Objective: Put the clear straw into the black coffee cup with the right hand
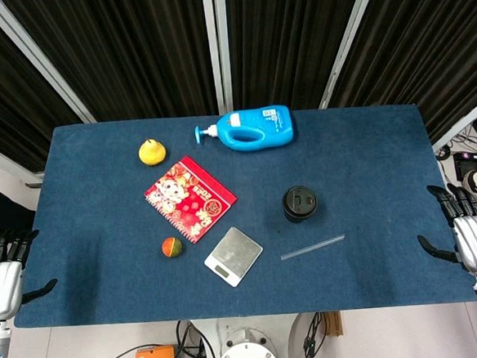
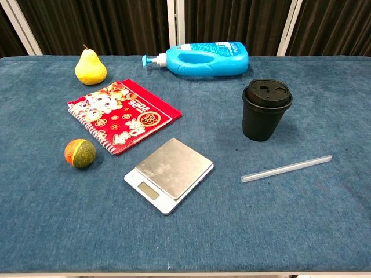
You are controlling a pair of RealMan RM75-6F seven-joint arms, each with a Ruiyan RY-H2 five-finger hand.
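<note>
The clear straw (image 1: 313,247) (image 2: 286,168) lies flat on the blue table, just in front of and to the right of the black coffee cup (image 1: 298,204) (image 2: 266,109). The cup stands upright with its black lid on. My right hand (image 1: 471,232) hangs off the table's right edge with fingers spread, holding nothing, well away from the straw. At the left edge my left hand (image 1: 3,269) is likewise spread and holds nothing. Neither hand appears in the chest view.
A silver kitchen scale (image 1: 233,255) (image 2: 168,174) sits left of the straw. A red notebook (image 1: 190,197) (image 2: 123,116), a small orange-green ball (image 1: 172,247) (image 2: 80,153), a yellow pear (image 1: 151,151) (image 2: 90,68) and a blue detergent bottle (image 1: 247,129) (image 2: 203,59) fill the left and back.
</note>
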